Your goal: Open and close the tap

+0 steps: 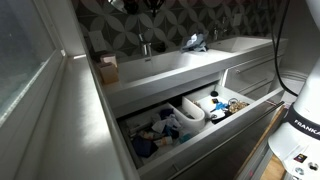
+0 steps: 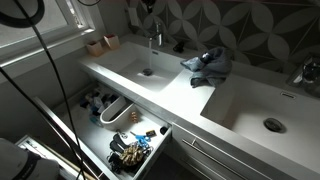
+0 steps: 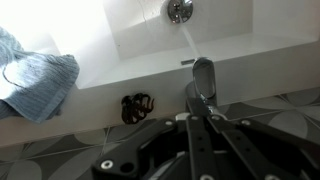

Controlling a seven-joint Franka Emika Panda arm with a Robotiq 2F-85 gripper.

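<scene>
The tap [image 3: 203, 82] is a slim grey-metal stem at the back of the long white basin [image 3: 140, 40]. It also shows in both exterior views [image 1: 147, 46] [image 2: 154, 38]. A thin stream of water seems to run from its spout towards the drain [image 3: 179, 10]. In the wrist view my gripper [image 3: 199, 106] is directly over the tap. Its two black fingers are closed together and their tips are a little above the tap's top. In an exterior view the gripper [image 2: 148, 10] hangs just above the tap, mostly cut off by the frame's top edge.
A blue-white cloth [image 2: 208, 64] [image 3: 35, 85] lies on the counter beside the twin tap [image 1: 213, 37]. A black hair clip [image 3: 137, 107] lies near the tap. A small box [image 2: 103, 44] stands at the counter's end. An open drawer [image 1: 190, 115] of clutter juts out below.
</scene>
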